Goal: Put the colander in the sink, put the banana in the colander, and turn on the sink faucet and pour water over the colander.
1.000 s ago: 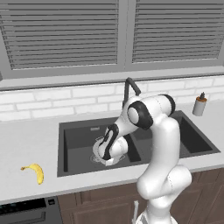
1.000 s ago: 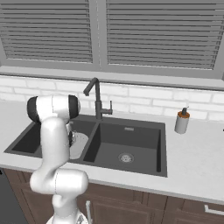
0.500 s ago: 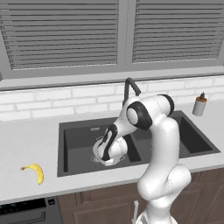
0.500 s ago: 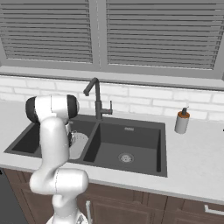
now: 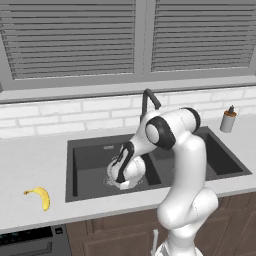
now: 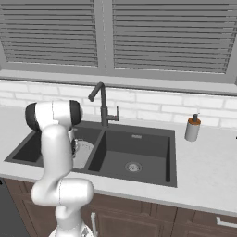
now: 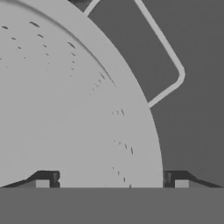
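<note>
Colander (image 7: 65, 100) sits low in the left basin of the sink (image 5: 95, 155), directly under the claw (image 5: 121, 172), whose spread fingers straddle its rim; banana (image 5: 40, 196) lies on the bench further left

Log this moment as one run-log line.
claw: open, around colander rim | colander: in sink left basin | banana: on counter | sink faucet: untouched
</note>
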Available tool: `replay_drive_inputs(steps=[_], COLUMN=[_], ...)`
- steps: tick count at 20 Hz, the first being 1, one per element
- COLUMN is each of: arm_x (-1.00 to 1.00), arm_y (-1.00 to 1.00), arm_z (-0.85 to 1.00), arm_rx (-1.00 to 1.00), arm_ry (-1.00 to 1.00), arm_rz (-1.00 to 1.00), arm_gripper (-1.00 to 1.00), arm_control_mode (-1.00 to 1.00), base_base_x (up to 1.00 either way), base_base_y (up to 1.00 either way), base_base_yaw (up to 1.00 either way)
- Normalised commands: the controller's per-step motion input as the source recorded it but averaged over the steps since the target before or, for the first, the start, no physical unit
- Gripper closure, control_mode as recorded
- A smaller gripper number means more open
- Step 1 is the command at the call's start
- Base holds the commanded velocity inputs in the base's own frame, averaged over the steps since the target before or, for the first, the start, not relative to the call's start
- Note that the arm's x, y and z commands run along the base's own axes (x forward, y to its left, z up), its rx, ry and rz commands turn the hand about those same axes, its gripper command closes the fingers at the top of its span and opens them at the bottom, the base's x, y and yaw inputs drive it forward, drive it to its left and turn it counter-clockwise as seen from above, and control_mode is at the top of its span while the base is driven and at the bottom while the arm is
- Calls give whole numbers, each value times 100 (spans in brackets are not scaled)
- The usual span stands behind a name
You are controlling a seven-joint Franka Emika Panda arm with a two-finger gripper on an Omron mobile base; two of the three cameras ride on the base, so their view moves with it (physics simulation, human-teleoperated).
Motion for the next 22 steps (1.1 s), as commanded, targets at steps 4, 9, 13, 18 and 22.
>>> replay_drive_inputs(steps=[4, 9, 13, 18, 22], arm_x=[0, 0, 0, 0, -17], arm_y=[-1, -9, -8, -7, -3], arm_z=[39, 56, 58, 66, 52], arm_rx=[0, 0, 0, 0, 0], arm_ry=[0, 0, 0, 0, 0], arm_rz=[0, 0, 0, 0, 0], arm_gripper=[-100, -100, -100, -100, -100], arm_control_mode=[-100, -100, -100, -100, -100], base_base_x=[0, 0, 0, 0, 0], base_base_y=[0, 0, 0, 0, 0], base_base_yaw=[0, 0, 0, 0, 0])
